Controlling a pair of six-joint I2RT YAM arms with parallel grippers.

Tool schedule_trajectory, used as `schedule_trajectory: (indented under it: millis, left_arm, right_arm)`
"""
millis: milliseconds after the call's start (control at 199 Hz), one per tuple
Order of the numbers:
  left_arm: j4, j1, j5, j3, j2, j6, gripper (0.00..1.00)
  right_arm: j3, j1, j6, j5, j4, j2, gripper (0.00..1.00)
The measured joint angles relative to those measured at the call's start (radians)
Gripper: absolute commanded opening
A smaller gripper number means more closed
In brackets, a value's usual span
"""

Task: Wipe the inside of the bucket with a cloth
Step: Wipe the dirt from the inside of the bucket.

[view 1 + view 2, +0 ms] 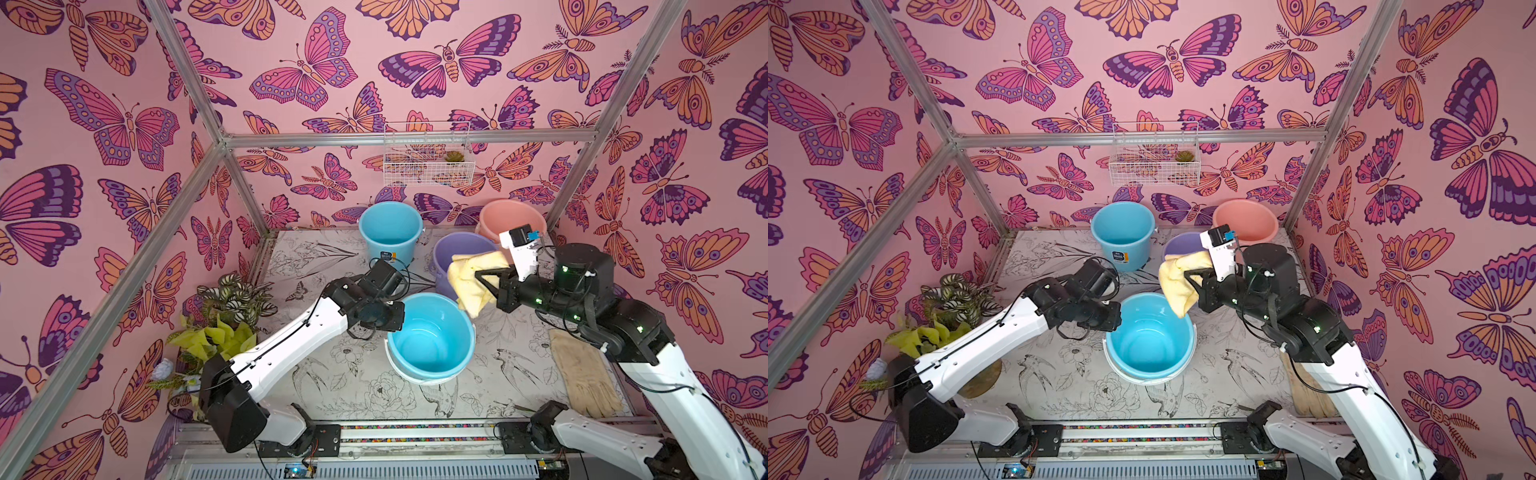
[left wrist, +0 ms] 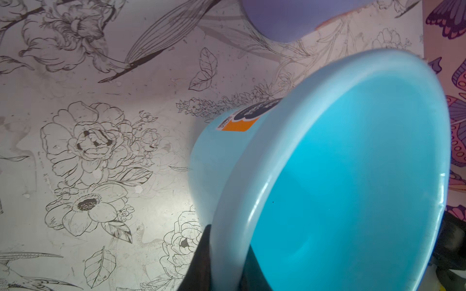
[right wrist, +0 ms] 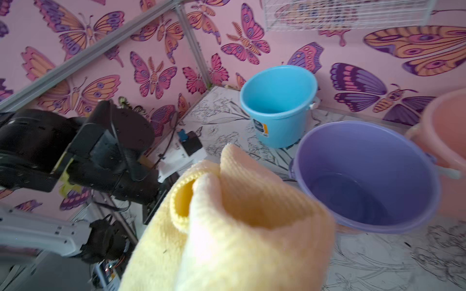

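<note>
- The right gripper is closed on the cloth, which is bunched and raised clear of the bench. A loose corner hangs down over the far rim of the near blue bucket.
- The left gripper is clamped on the rim of the near blue bucket, one finger inside the wall and one outside.
- The purple bucket stands upright on the bench with its mouth facing up. It is just behind the near blue bucket, between the far blue bucket and the pink bucket.
- Key relation: the purple bucket lies just beyond the right gripper, toward the back wall and lower. Its axis is vertical, so entry is from above.
- The right arm is the nearer one and already carries the cloth.
- Judgement: the cloth is not yet inside the near blue bucket, so the next move must carry it over that mouth and then down.
</note>
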Motion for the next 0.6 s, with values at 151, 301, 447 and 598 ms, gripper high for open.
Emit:
schedule_trajectory:
  millis: [151,301,447,598]
  left_arm:
    - [0.089,-0.056,-0.031,-0.031,-0.01,0.004,0.0]
    - [0.152,-0.1,-0.045,-0.081,-0.031,0.027,0.0]
    - [0.192,-0.132,-0.059,-0.109,-0.045,0.058,0.0]
    - [0.24,-0.163,-0.071,-0.137,-0.066,0.089,0.0]
  right_arm:
    - [-0.042,0.06,-0.067,-0.068,-0.004,0.003,0.0]
    - [-0.14,0.105,-0.161,-0.079,-0.008,0.002,0.0]
    - [-0.229,0.187,-0.297,-0.042,-0.011,0.017,0.0]
    - [-0.317,0.265,-0.466,0.019,-0.005,0.042,0.0]
